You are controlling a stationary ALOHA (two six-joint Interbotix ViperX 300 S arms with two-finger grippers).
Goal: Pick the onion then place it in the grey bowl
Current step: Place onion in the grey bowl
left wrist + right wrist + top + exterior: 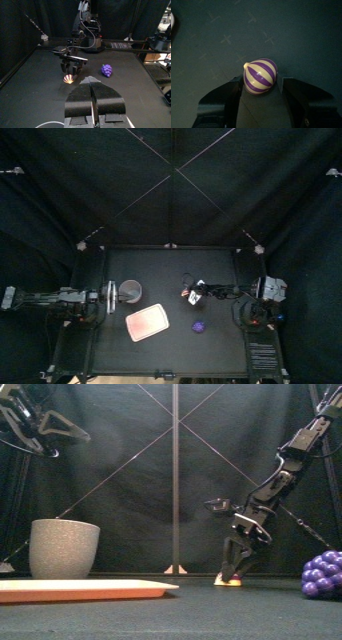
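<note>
1. The pink tray [80,590] is lying flat on the table [174,268], nearest the front camera.
2. The right arm is reaching in behind and to the right of the tray. Its right gripper [70,72] is pointing straight down, with its jaws open around the onion.
3. The left arm is hanging raised off the table to the left of the tray. The left gripper [95,87] is clenched, its jaws pressing together on nothing.
4. The grey cup [64,549] is standing upright just behind the tray's back left corner.
5. The purple grapes [199,328] are lying near the tray's right side.
6. The onion [260,75], striped purple and cream, is sitting on the table behind and to the right of the tray. It is sitting between the right gripper's jaws, well apart from the grey cup.
</note>
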